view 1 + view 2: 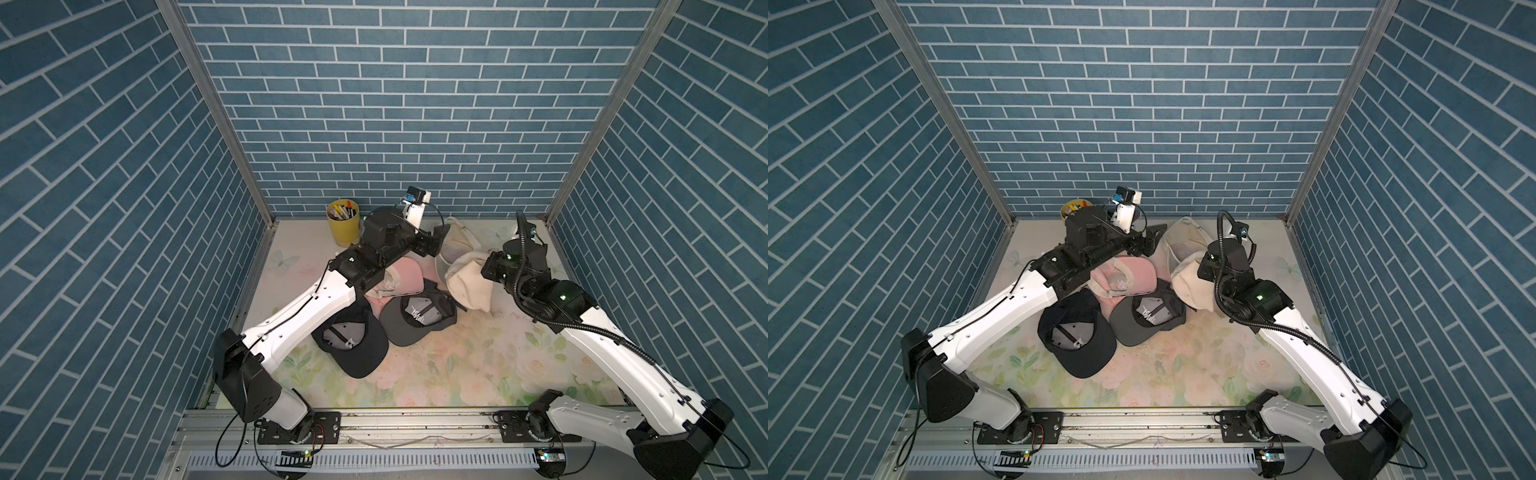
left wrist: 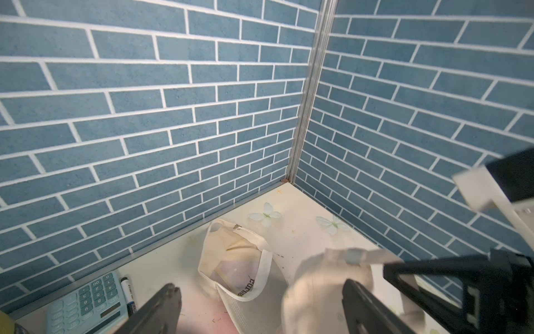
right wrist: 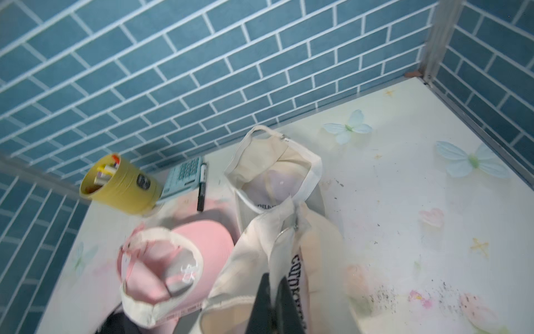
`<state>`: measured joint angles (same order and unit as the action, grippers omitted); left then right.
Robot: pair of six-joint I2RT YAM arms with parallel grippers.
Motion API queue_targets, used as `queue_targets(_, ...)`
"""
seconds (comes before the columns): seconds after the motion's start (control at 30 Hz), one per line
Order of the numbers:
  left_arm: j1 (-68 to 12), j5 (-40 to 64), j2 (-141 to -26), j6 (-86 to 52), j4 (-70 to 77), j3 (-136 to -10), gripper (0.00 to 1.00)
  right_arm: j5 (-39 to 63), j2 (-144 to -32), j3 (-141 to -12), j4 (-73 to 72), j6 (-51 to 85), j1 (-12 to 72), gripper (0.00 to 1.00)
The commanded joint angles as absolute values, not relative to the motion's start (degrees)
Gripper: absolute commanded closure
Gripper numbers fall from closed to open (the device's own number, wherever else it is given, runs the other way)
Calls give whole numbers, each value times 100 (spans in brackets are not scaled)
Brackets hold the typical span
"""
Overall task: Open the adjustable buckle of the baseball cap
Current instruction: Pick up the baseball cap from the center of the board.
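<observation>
My right gripper (image 3: 274, 279) is shut on the edge of a cream baseball cap (image 1: 469, 282) and holds it lifted at the back right of the table. The cap (image 3: 260, 254) hangs folded, with black lettering on its inner band. In the left wrist view it is blurred (image 2: 323, 283), and its back strap carries a small greyish buckle (image 2: 354, 256). My left gripper (image 2: 260, 286) is open and empty, just left of the held cap (image 1: 1190, 286) and a little apart from it. Both top views show it (image 1: 434, 241) pointing at that cap.
A second cream cap (image 1: 455, 239) lies upside down by the back wall. Pink (image 1: 405, 274), grey (image 1: 415, 320) and black (image 1: 353, 340) caps are piled mid-table. At the back left stand a yellow pen cup (image 1: 343, 222), a calculator (image 2: 86, 300) and a marker (image 2: 130, 292).
</observation>
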<state>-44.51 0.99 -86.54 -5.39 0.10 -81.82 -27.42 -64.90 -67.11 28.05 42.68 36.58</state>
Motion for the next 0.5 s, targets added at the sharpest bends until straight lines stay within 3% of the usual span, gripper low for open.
queue_targets(0.0,-4765,-622,-8444,-155,762,-7668,8,-3844,-6663,-6905,2301,5572,3765,100)
queue_targets(0.3,-5125,-958,-8717,-181,1632,-7327,8,-5113,-7264,-7685,2306,6038,3903,100)
queue_targets(0.47,-5414,-999,-8766,-76,2033,-7026,8,-5597,-7658,-8339,3075,6518,3947,100)
